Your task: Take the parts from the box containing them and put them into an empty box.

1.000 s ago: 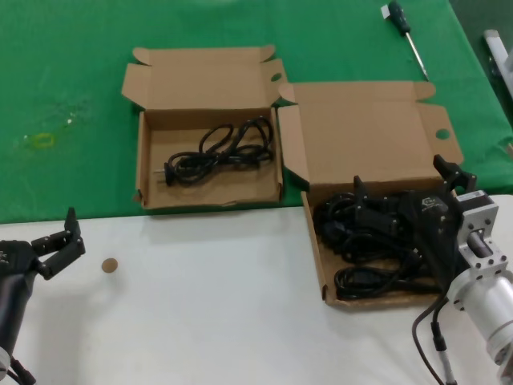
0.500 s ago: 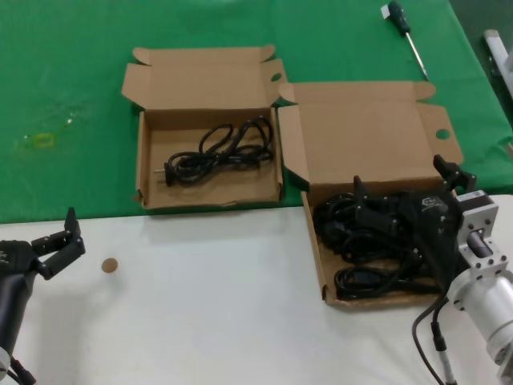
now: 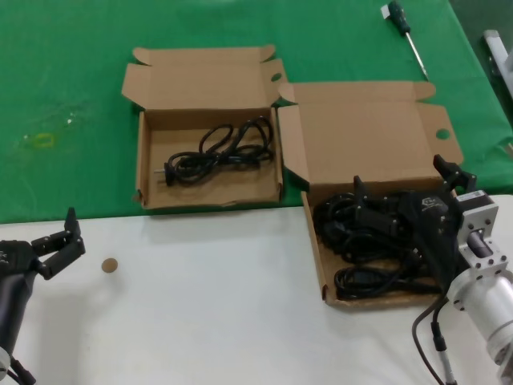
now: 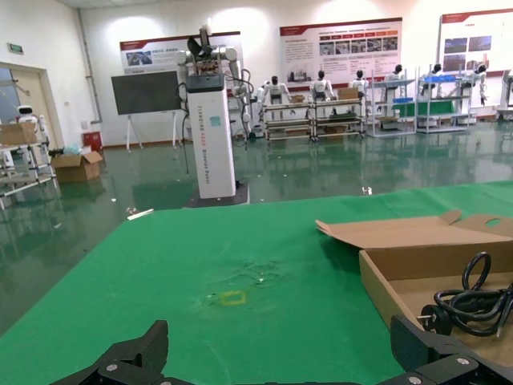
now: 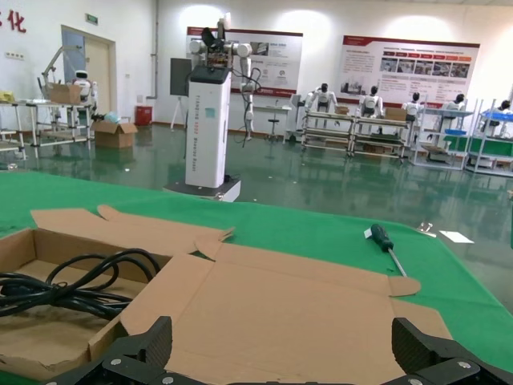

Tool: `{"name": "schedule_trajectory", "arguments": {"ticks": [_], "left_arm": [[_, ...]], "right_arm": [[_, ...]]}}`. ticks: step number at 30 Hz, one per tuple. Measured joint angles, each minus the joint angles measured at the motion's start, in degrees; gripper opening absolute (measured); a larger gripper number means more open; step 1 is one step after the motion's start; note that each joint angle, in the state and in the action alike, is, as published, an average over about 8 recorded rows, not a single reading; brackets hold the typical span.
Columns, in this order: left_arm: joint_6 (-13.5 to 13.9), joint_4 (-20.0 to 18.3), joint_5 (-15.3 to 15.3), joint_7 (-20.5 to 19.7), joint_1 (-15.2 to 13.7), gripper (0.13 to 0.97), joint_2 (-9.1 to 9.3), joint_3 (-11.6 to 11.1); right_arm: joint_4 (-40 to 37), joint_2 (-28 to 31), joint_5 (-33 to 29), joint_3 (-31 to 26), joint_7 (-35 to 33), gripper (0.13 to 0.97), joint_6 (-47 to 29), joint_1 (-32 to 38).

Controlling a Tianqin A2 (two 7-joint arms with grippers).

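On your left, the left gripper waits spread apart over the white table, the box with one black cable lies left of the box containing them, where the right gripper hangs spread over the cables.

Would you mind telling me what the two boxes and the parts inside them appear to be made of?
Both the box on the left and the box on the right look like matte brown cardboard, with folded flaps. The cables look rubber- or plastic-sheathed: black, flexible, coiled.
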Motion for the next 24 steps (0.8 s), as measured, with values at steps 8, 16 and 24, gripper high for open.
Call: {"name": "schedule_trajectory", "arguments": {"ticks": [8, 16, 24], "left_arm": [[0.0, 0.0, 0.0, 0.0, 0.0, 0.966, 0.00, 0.0], [0.0, 0.0, 0.0, 0.0, 0.0, 0.966, 0.00, 0.0], [0.0, 0.0, 0.0, 0.0, 0.0, 0.966, 0.00, 0.0]], "right_arm": [[0.0, 0.0, 0.0, 0.0, 0.0, 0.966, 0.0, 0.0], [0.0, 0.0, 0.0, 0.0, 0.0, 0.966, 0.0, 0.0], [0.0, 0.0, 0.0, 0.0, 0.0, 0.966, 0.0, 0.0]]}}
